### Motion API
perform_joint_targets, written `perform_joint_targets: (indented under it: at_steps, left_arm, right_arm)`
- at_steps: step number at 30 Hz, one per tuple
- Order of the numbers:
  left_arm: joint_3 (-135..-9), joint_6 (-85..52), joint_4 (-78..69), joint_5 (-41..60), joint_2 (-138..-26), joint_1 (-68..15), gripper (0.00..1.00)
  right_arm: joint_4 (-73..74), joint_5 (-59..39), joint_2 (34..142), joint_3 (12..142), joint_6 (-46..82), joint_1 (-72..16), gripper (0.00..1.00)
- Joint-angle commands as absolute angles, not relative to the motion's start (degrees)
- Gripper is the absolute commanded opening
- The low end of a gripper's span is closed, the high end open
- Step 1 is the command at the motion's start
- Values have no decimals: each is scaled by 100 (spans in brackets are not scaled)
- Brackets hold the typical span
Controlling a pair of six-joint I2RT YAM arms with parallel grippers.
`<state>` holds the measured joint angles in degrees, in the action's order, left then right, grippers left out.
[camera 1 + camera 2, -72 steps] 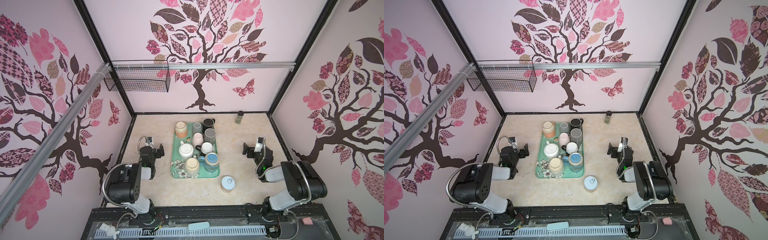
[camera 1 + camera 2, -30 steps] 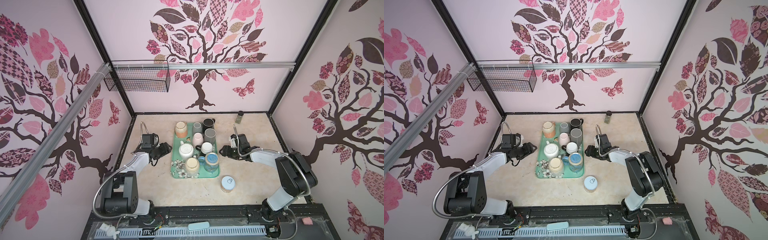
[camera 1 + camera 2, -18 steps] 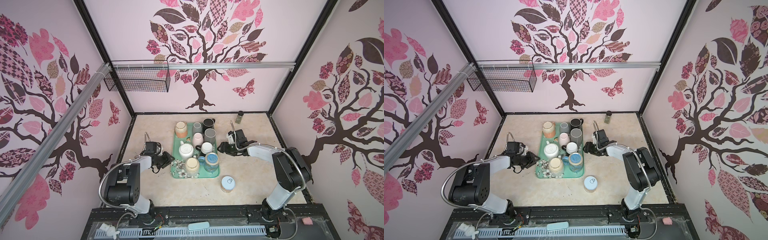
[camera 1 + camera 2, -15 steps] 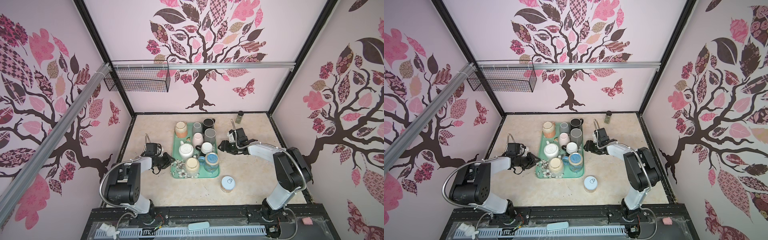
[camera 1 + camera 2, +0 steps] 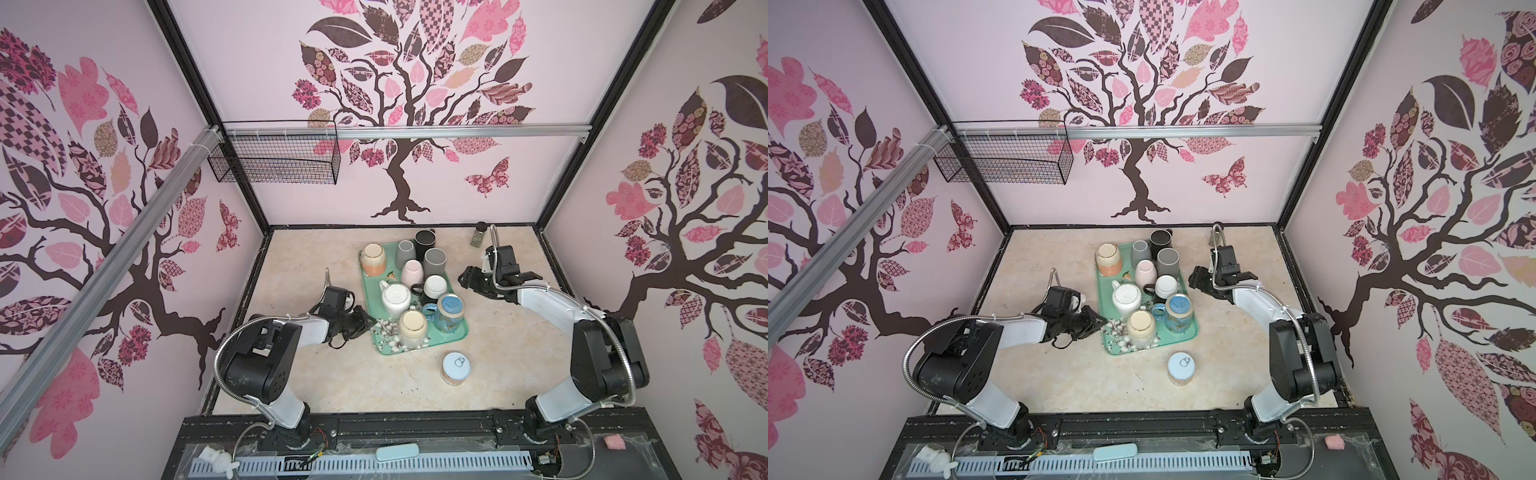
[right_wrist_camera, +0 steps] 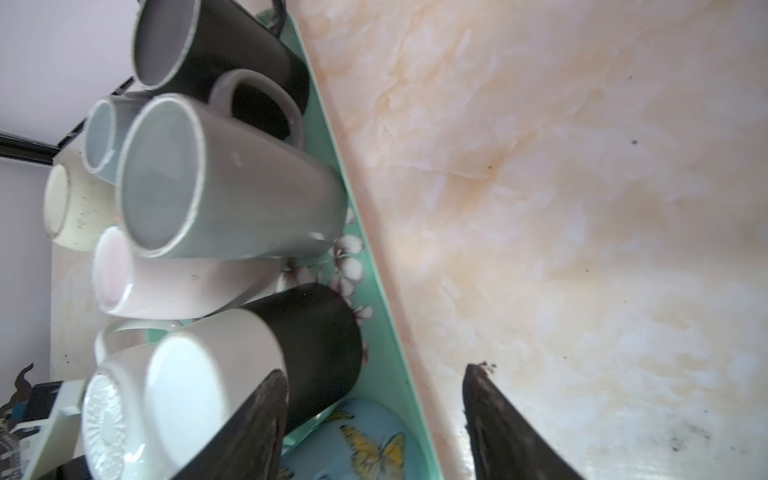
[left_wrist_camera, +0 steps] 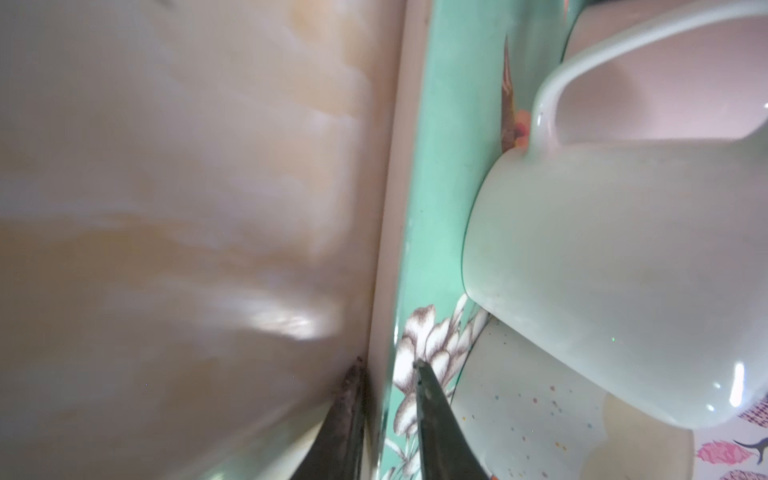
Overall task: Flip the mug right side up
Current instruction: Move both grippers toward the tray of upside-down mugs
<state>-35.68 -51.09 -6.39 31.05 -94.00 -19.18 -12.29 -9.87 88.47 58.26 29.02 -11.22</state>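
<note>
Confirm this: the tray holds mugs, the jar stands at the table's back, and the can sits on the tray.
Wrong on the can: it stands on the table, off the tray, as both top views show. The tray does hold mugs, and the jar stands at the table's back.

A tin can [image 5: 457, 368] stands upright; well behind it a small jar [image 5: 479, 234], high behind-left a wire basket [image 5: 274, 162].

Pale pink walls [image 5: 257, 62] on three sides. Back-wall tree decal [image 5: 401, 183]: brown trunk, patterned pink leaves. Aluminium rail [image 5: 457, 133] crosses its trunk. Black wire basket [image 5: 274, 164] hangs left of it, butterfly decal [image 5: 488, 179] to its right. Cream marbled tabletop [image 5: 332, 374] below. Light soft, even.
</note>
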Motion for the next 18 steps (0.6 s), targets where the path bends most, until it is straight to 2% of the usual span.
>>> perform_joint_targets:
  at_steps: [1, 8, 18]
  left_arm:
    - [-3887, -5745, -1373, 3152, -9559, -2276, 25]
    - [-4356, -6385, -2203, 2876, -10171, -3125, 27]
    - [-5699, -6534, -2584, 2824, -11308, -3845, 29]
  right_arm:
    - [-1432, -645, 8433, 6047, 2785, -879, 70]
    - [-1702, -321, 7895, 6429, 2905, -520, 70]
    - [-1982, -865, 7258, 6124, 3123, -519, 68]
